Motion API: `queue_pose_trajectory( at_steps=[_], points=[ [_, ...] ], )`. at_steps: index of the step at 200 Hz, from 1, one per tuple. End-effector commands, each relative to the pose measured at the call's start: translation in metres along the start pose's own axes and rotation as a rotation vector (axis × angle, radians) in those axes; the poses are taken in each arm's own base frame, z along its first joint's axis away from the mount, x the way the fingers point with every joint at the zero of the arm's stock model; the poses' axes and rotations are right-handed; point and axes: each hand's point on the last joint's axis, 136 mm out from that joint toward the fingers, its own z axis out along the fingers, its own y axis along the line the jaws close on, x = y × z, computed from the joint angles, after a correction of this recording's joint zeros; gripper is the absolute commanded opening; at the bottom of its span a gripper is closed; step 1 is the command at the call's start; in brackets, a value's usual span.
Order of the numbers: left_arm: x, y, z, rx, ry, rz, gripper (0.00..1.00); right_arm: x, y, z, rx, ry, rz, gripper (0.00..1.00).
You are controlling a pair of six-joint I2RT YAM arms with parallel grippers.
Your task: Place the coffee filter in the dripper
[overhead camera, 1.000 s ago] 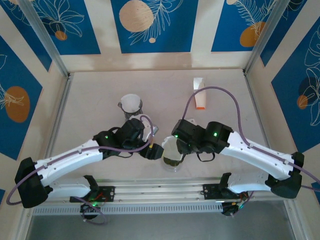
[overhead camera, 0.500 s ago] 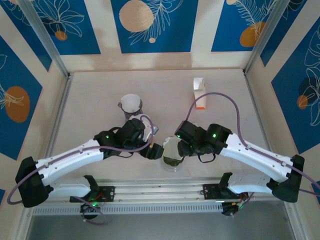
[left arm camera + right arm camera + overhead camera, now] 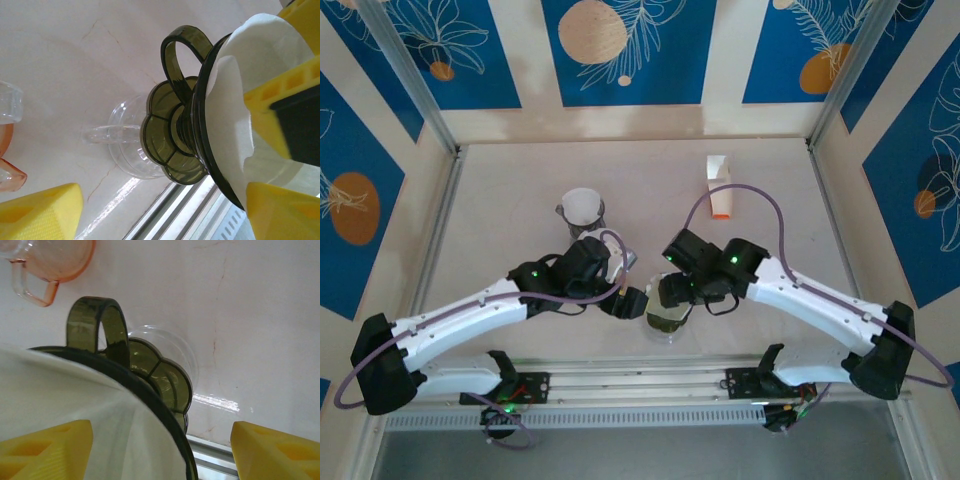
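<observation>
The dark olive dripper [image 3: 176, 131] stands on a clear glass server [image 3: 120, 150] near the table's front edge [image 3: 667, 320]. The white coffee filter [image 3: 232, 95] lies inside the dripper's cone [image 3: 75, 400]. My right gripper [image 3: 160, 450] is open and straddles the dripper's rim [image 3: 150, 390]: one yellow finger [image 3: 45, 450] is over the paper inside, the other [image 3: 275, 452] is outside. My left gripper [image 3: 160, 215] is open beside the dripper on its left [image 3: 634, 300], with one finger [image 3: 282, 210] close to the rim and the other [image 3: 40, 215] well away.
A pink glass cup [image 3: 55, 260] sits on the table just beyond the dripper. A clear cup with white paper in it [image 3: 582, 208] stands further back on the left. An orange and white box [image 3: 719, 187] is at the back right. A metal rail [image 3: 650, 380] runs along the front edge.
My right gripper's jaws have spread wide and let go of the filter, and its wrist has shifted a little left over the dripper. The left arm has stayed put.
</observation>
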Motion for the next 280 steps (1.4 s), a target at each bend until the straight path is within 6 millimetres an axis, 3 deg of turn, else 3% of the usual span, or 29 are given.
queue_pose_trajectory(
  at_steps=[1, 117, 189, 280],
  points=[
    [-0.006, -0.005, -0.003, 0.003, -0.022, 0.005, 0.85, 0.003, 0.0, 0.002, -0.001, 0.035, -0.021, 0.74],
    [-0.006, -0.007, -0.002, 0.014, -0.015, -0.003, 0.87, 0.014, -0.012, 0.038, 0.101, 0.085, -0.05, 0.74],
    [-0.02, -0.013, -0.019, 0.05, -0.144, 0.012, 0.97, 0.019, -0.015, 0.046, 0.137, 0.085, -0.057, 0.74],
    [-0.017, 0.002, -0.001, -0.023, -0.096, -0.012, 0.95, 0.02, -0.016, 0.05, 0.166, 0.087, -0.063, 0.74]
  ],
)
